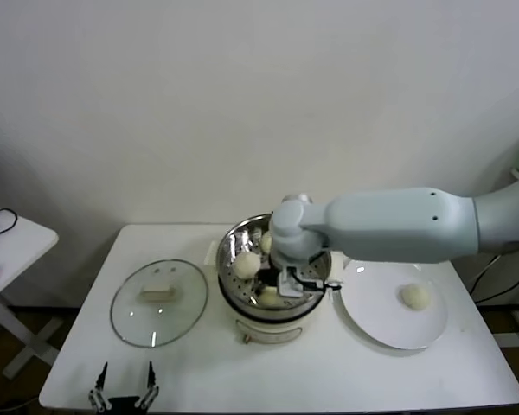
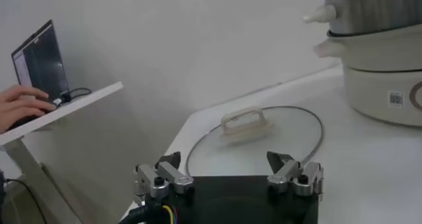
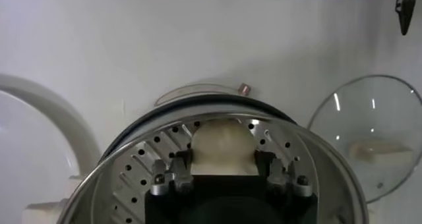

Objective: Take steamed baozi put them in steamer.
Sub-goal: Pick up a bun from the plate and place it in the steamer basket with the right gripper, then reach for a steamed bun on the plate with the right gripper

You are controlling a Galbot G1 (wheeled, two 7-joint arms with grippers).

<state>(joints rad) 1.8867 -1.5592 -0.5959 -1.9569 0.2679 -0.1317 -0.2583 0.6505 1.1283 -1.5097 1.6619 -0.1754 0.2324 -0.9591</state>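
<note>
Now the right tool (image 3: 223, 172) releases a round cream-white dough bun (image 3: 222, 147) inside the shiny perforated steel steamer (image 3: 142, 156); left tool (image 2: 229, 174) released at the table's (image 1: 329, 372) 7 o'clock.

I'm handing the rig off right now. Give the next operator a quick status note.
Right claw is over the steamer, jaws either side of a baozi, not yet clear of it.
Left claw is parked, open, at the table's near edge by the glass lid.
Done: three baozi in the steamer.
Left: one baozi on the white plate.
</note>
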